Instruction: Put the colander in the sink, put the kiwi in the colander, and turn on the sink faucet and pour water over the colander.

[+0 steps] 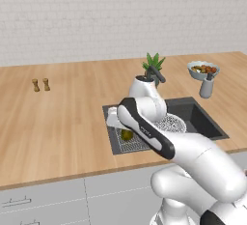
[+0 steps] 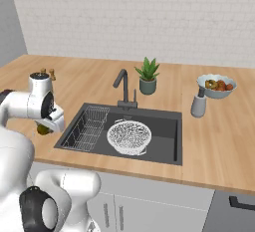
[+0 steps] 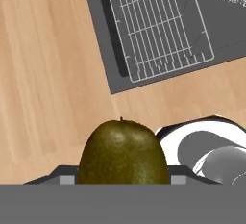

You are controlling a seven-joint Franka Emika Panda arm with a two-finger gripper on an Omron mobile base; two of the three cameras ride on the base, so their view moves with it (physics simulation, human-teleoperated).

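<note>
Kiwi (image 3: 123,153), olive-brown and oval, sits between the gripper's (image 3: 123,180) fingers, which are closed on its sides; in the hand view it hangs above the bare wood just beside the front left corner of the sink (image 2: 164,149). From the right base view the fruit (image 2: 43,129) peeks out under the white hand, held clear of the wooden counter (image 2: 234,141) at the sink's left edge. From the left base view a little of it (image 1: 127,134) shows behind the forearm.

White and dotted with holes, the colander (image 2: 129,136) stands upright on the floor of the dark grey basin, in the open part to the right of the wire rack (image 2: 89,126). At the back rim rises the sink faucet (image 2: 122,87), its angled spout pointing left; no water is visible.

Light wood planks run across the whole counter, under a white brick wall (image 2: 149,17). Behind the sink, just right of the tap, stands a green potted plant (image 2: 148,76). Farther right are a pale bowl of orange-red food (image 2: 216,86) and, touching or just in front of it, a small grey bottle-like vessel (image 2: 198,105). Two tan wooden shakers (image 1: 40,84) stand well to the left. Grey cabinet fronts (image 1: 48,202) with handles run below the counter edge.
</note>
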